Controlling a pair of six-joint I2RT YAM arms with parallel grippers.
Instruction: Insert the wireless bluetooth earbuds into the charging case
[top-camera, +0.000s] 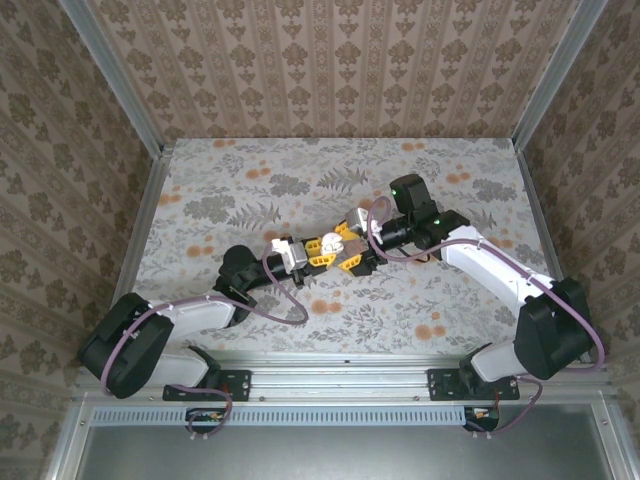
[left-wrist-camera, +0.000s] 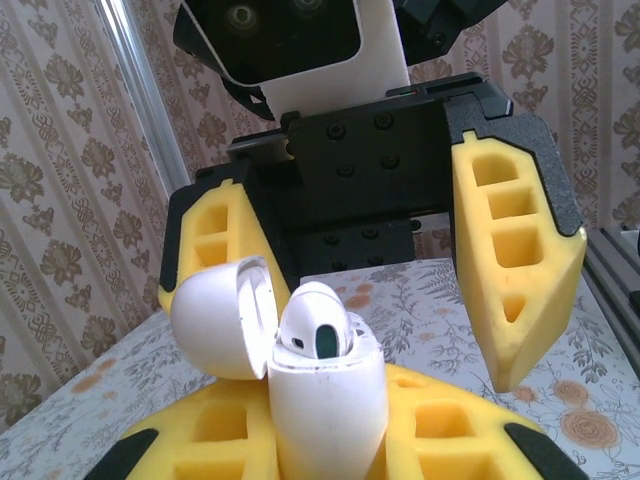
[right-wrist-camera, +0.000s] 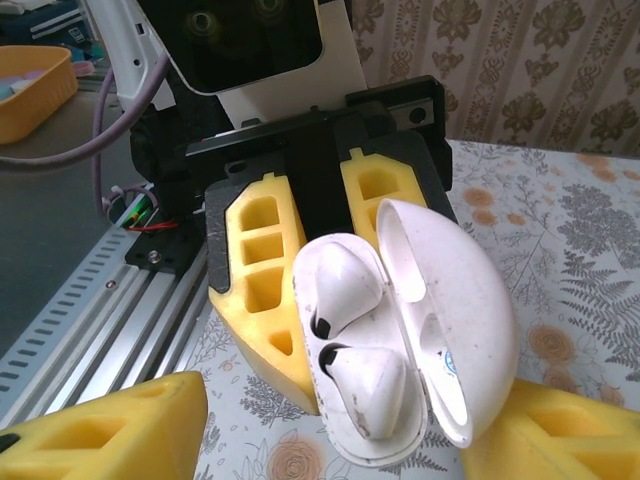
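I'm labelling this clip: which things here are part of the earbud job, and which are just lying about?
Job: charging case, lid open, in the left gripper; two earbuds seated inside; right gripper, open.
Lying about: orange bin past the rail; flowered table cover.

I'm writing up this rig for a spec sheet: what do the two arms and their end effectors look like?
The left arm and right arm have white links, black joints and lilac cables. The left end effector and right end effector have yellow pocketed fingers on black mounts.
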